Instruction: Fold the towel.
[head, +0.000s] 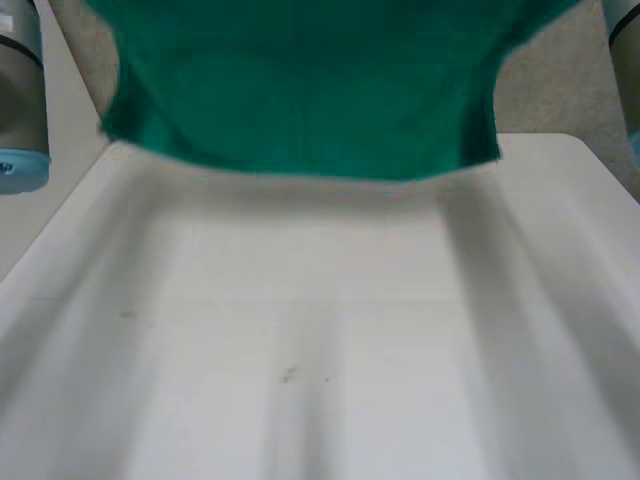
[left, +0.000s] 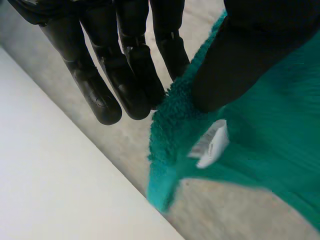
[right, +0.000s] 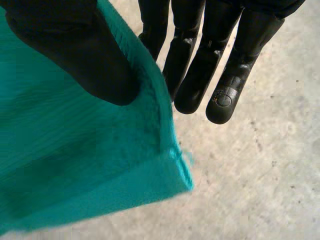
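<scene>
Green terry cloth hangs in the air: the towel (head: 300, 90) is held up by its 2 upper corners, and its lower hem hangs level with the far edge of the white table (head: 300, 330), seemingly clear of it, though the head view is too soft there to be sure. The left arm (head: 20, 90) and the right arm (head: 625, 50) stand at either side of it.

The left hand (left: 107, 97) pinches 1 corner, with the thumb pressed on the near face of the cloth and the straight fingers behind it; a white label (left: 211, 145) hangs just below that grip. The right hand (right: 200, 75) does the same at the other corner, thumb on the cloth near its side edge and fingers behind. Bare grey floor (right: 260, 175) lies below both.

I judge this to be the carrying step, with the cloth stretched between the 2 hands and no fold made yet. The next move calls for both hands to travel together towards the table and lower at an even pace, so the hem lands first and the cloth lays out flat without slack or twist.
</scene>
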